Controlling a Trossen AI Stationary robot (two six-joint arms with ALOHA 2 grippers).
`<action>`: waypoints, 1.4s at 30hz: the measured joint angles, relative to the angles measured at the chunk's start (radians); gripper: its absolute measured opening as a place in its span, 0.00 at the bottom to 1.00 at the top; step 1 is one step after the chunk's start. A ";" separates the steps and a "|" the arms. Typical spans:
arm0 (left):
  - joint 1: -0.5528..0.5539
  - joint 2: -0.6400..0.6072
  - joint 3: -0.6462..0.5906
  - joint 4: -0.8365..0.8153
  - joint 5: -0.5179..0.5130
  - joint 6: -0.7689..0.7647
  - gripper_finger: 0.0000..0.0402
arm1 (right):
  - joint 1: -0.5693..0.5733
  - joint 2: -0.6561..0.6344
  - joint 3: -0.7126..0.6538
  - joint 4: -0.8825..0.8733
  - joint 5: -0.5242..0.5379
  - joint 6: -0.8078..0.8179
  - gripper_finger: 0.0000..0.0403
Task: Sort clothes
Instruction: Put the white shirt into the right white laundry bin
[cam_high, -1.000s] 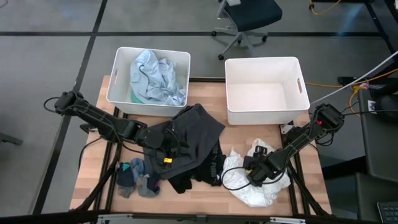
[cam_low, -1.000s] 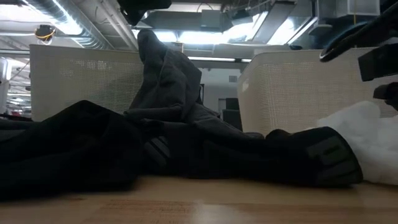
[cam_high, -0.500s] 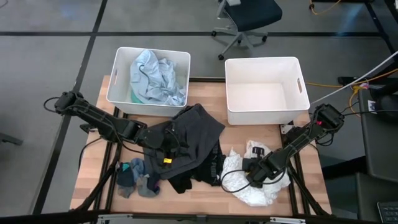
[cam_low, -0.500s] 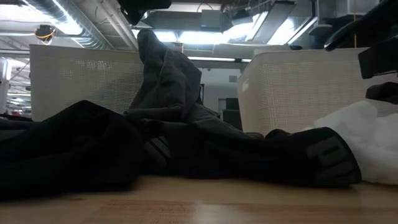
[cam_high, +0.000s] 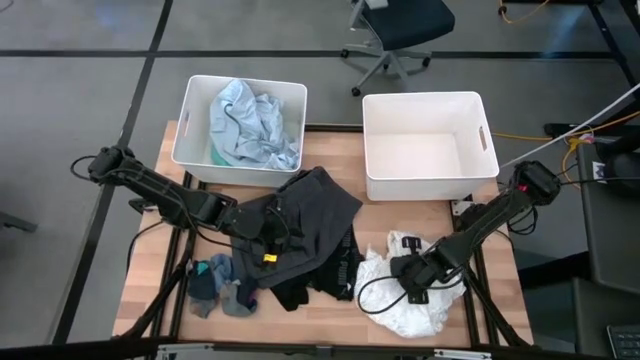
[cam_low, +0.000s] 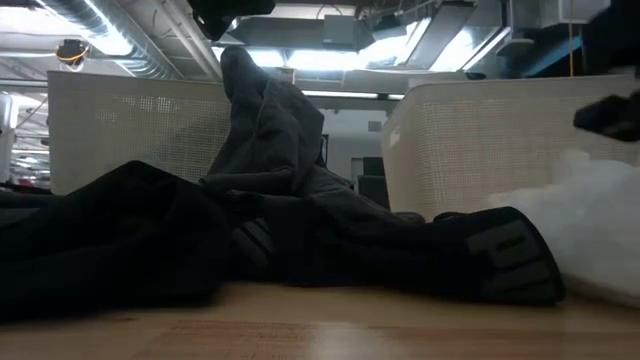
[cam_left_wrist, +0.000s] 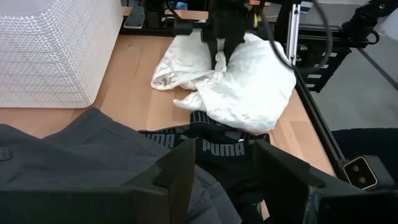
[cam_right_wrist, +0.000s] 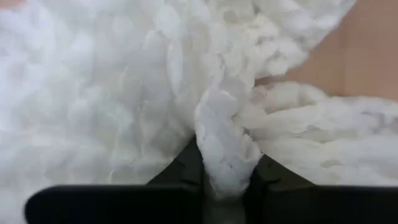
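Observation:
A dark grey garment (cam_high: 305, 215) lies mid-table. Part of it rises in a peak below my left gripper (cam_high: 268, 240), which is part open. A black garment with a printed waistband (cam_left_wrist: 217, 149) lies beside it. Near the table's right front, my right gripper (cam_high: 412, 283) is shut on a white knitted garment (cam_high: 400, 312), also seen in the left wrist view (cam_left_wrist: 249, 93). Small grey-blue socks (cam_high: 215, 285) lie at the front left. A pale blue garment (cam_high: 250, 125) fills the far left bin. My left gripper holds nothing between its two fingers, slanting down from the table's left. The cloth stands below it in a peak (cam_low: 245, 80), and the rest lies on the table. My right gripper pinches a raised fold of the white garment (cam_right_wrist: 225, 155) between its two fingers from above, pointing steeply down. The fold is drawn up to the fingers, and the rest of the garment lies heaped on the table.
Two white bins stand at the far edge: the left one (cam_high: 240, 82) holds clothes, and the right one (cam_high: 420, 96) shows only its bare floor. A metal frame runs along the table's right edge (cam_left_wrist: 311, 56). Bare wood shows between the bins and the clothes.
My right gripper has shut on the white garment and risen, rolling a little. The held fold has come up with it and the heap has drawn together beneath it. The black waistband beside it has slid slightly.

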 joint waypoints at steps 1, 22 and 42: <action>0.000 0.000 0.000 0.000 0.000 0.000 0.39 | 0.000 -0.018 0.000 -0.002 0.003 0.000 0.13; 0.000 0.000 0.000 -0.001 0.000 -0.018 0.39 | 0.000 -0.454 0.003 0.036 0.327 -0.076 0.13; 0.000 0.000 0.000 -0.001 0.000 -0.022 0.39 | 0.000 -0.677 0.005 0.675 0.730 -0.829 0.13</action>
